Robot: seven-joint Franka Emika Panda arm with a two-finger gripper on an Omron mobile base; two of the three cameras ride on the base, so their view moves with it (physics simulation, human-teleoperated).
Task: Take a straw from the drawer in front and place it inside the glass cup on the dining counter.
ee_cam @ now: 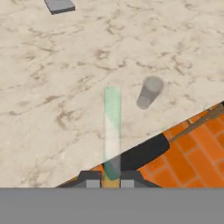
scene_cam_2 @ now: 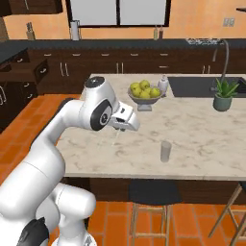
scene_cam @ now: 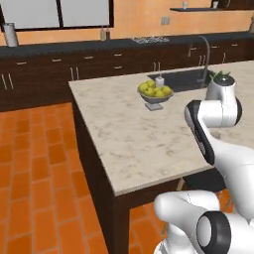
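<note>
Straw (ee_cam: 112, 127) pinched between pressed-together jaws, seen from the hand view as a thin, pale stick with a faint green tint, semi-transparent, running straight up from the finger tips (ee_cam: 92, 180) over the beige veined surface (ee_cam: 52, 87). Seen from the right base view as a short whitish sliver (scene_cam_2: 115, 139) hanging below the gripper (scene_cam_2: 120, 129), above the near left part of the dining counter (scene_cam_2: 202, 139). Glass cup (scene_cam_2: 166, 151) upright near the front edge of the same surface, clear and greyish, apart from the straw and to its right; in the hand view, small tumbler (ee_cam: 149, 92) just beside the straw's upper end but not touching it. Fruit bowl (scene_cam_2: 144, 93) with yellow-green fruit farther back, white soap bottle (scene_cam_2: 163, 85) beside it, potted plant (scene_cam_2: 224, 95) near the sink (scene_cam_2: 206, 86) with its tall faucet. Black stool seat (scene_cam_2: 153, 192) tucked under the counter's front edge, orange tiled floor (scene_cam: 39, 173) below. Fruit bowl (scene_cam: 155, 94) likewise visible from the left base view, on the marble top (scene_cam: 124, 134).
</note>
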